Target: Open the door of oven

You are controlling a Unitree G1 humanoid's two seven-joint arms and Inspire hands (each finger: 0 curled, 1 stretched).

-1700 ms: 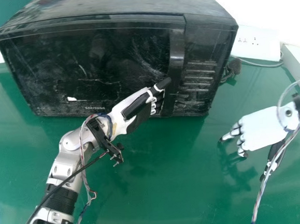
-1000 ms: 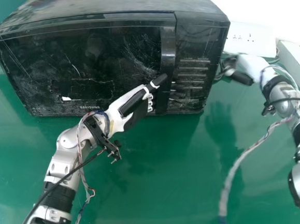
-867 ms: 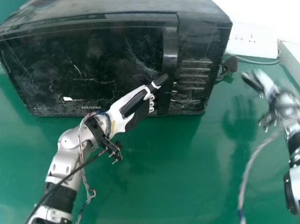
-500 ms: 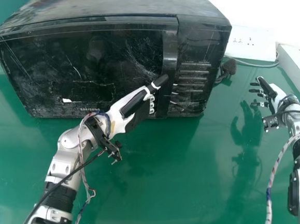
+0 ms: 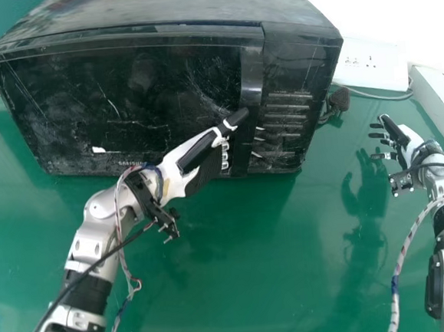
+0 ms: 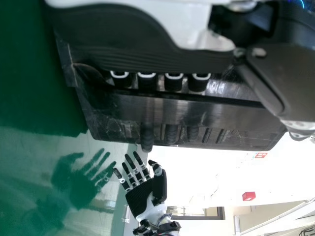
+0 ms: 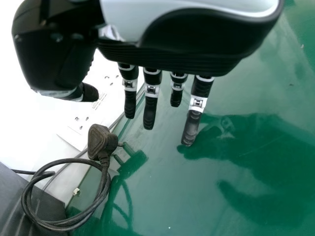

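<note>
The black oven point(image 5: 136, 96) stands with its door closed, its upright handle point(image 5: 252, 75) towards the right. My left hand point(image 5: 200, 156) is at the handle's lower part, its thumb pointing across it. In the left wrist view, my left hand point(image 6: 147, 54) has its fingers bent in behind the handle point(image 6: 187, 112), which partly hides them. My right hand point(image 5: 398, 138) is over the table to the right of the oven, apart from it. In the right wrist view my right hand point(image 7: 182, 54) has extended fingers and holds nothing.
A black plug point(image 5: 338, 99) with a coiled cable lies by the oven's right side. White socket strips point(image 5: 369, 64) stand behind it at the table's back edge. The green table point(image 5: 237, 265) reflects both arms.
My right hand first swung up to the plug beside the oven, then drew back to the right, and has been still for the last half second. My left hand has stayed at the handle.
</note>
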